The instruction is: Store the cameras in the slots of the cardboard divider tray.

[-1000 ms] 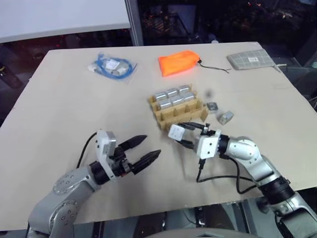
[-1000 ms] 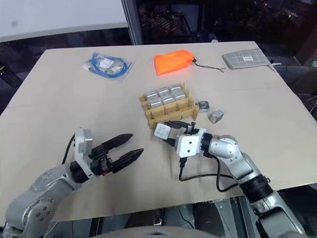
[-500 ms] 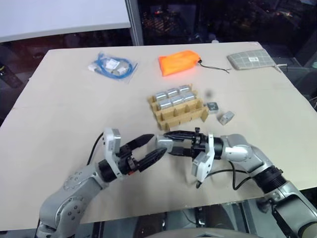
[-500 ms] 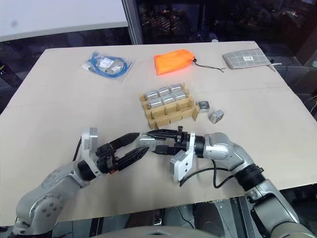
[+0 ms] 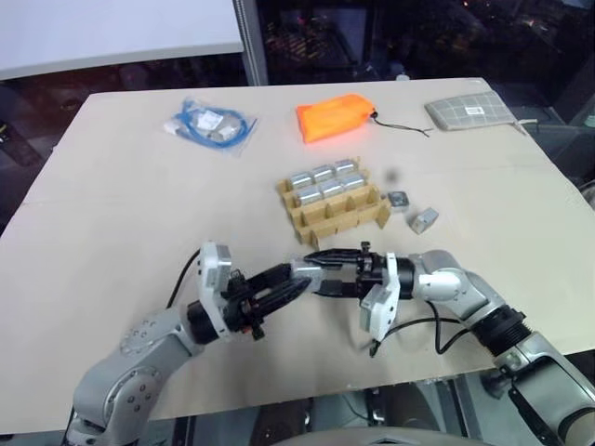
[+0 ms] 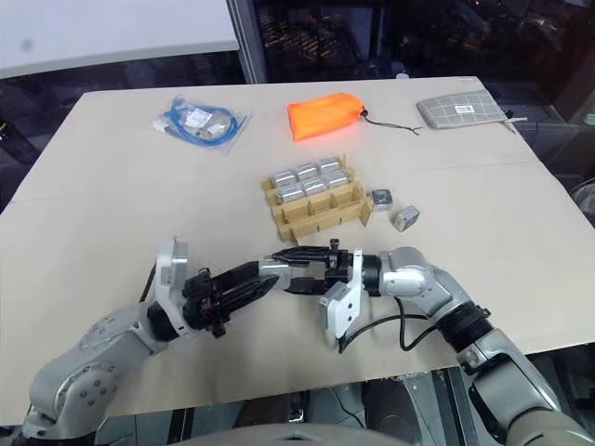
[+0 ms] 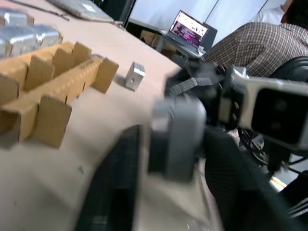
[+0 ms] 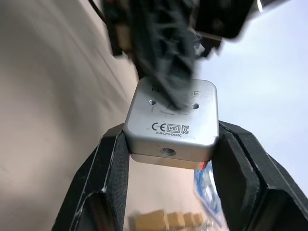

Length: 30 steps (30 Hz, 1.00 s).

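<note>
Near the tabletop's (image 5: 112,186) front edge, right gripper (image 5: 311,279) clamps a camera (image 5: 304,272) as left gripper (image 5: 296,281) closes around it, apparently for regripping.

The tray's (image 5: 333,205) near row of slots stands open. Just in front of it, both grippers meet around one camera (image 5: 304,271), blocking that approach. Two loose cameras (image 5: 413,211) crowd the tray's right side.

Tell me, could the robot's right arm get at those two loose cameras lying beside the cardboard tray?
Probably not yet: the two loose cameras lie unobstructed, but the right end effector is shut on a camera.
</note>
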{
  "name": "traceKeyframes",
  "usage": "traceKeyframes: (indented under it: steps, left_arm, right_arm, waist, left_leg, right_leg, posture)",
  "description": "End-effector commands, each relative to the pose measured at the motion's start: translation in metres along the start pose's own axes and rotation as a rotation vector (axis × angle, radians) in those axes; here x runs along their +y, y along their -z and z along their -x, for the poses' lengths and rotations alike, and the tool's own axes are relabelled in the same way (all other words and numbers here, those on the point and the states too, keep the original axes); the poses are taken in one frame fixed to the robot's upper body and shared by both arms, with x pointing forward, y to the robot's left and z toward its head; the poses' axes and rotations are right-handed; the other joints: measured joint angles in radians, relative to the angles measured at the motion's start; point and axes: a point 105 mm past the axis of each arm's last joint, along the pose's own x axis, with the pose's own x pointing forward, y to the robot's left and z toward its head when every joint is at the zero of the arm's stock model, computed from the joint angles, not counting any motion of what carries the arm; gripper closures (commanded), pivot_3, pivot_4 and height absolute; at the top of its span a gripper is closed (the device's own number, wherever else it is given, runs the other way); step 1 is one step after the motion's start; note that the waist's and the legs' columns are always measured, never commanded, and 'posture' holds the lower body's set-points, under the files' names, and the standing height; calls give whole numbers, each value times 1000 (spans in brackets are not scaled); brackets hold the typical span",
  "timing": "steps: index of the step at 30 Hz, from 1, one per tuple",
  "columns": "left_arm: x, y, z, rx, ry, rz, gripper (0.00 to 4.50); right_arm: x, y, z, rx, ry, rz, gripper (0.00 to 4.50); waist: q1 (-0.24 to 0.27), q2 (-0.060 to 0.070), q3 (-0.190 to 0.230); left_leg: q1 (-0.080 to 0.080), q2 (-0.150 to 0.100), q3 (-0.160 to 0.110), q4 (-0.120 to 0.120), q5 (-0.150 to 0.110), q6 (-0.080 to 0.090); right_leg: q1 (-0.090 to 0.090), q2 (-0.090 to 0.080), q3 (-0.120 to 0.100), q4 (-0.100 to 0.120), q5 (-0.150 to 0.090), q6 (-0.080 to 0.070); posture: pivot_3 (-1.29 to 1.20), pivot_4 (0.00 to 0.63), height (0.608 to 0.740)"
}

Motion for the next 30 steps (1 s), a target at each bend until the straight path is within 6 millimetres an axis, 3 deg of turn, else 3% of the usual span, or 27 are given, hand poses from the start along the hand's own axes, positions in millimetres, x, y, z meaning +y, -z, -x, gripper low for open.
traceKeyframes:
  steps: [1,10,14,21,26,29,30]
  left_arm:
    - [-2,-7,3,-4,13,-51,2638]
    - [0,-7,0,-10,33,-56,2638]
    - [0,-7,-1,-27,41,-42,3753]
    - [4,-3,-2,-6,36,-46,3813]
    - [12,-14,-8,-41,18,-86,3813]
    - [18,-21,-10,-66,-2,-112,3813]
    - [21,-24,-11,-73,-15,-123,3813]
  right_arm:
    - [-14,-3,1,-23,37,27,2604]
    - [-13,-7,1,-31,35,30,2604]
    - [-12,-8,3,-26,37,28,2604]
    - [-15,-6,4,-3,53,12,2604]
    - [-17,7,18,104,66,-46,240]
    - [-12,20,45,212,61,-176,48]
    - [-10,25,60,269,80,-317,48]
  waist:
    - [0,0,0]
    - [0,0,0]
    - [0,0,0]
    - [0,0,0]
    - [2,0,0]
    - [9,0,0]
    - [9,0,0]
  left_leg:
    - [0,0,0,0,0,0]
    - [0,0,0,0,0,0]
    - [0,0,0,0,0,0]
    - [0,0,0,0,0,0]
    - [0,0,0,0,0,0]
    - [0,-1,0,1,0,0]
    - [0,-1,0,1,0,0]
  right_leg:
    - [0,0,0,0,0,0]
    - [0,0,0,0,0,0]
    - [0,0,0,0,0,0]
    - [0,0,0,0,0,0]
    - [0,0,0,0,0,0]
    - [1,-1,0,0,0,0]
    - [1,-1,0,0,0,0]
  posture:
    - [0,150,740]
    - [0,150,740]
    - [0,150,740]
    - [0,150,740]
    - [0,150,740]
    - [0,150,740]
    - [0,150,740]
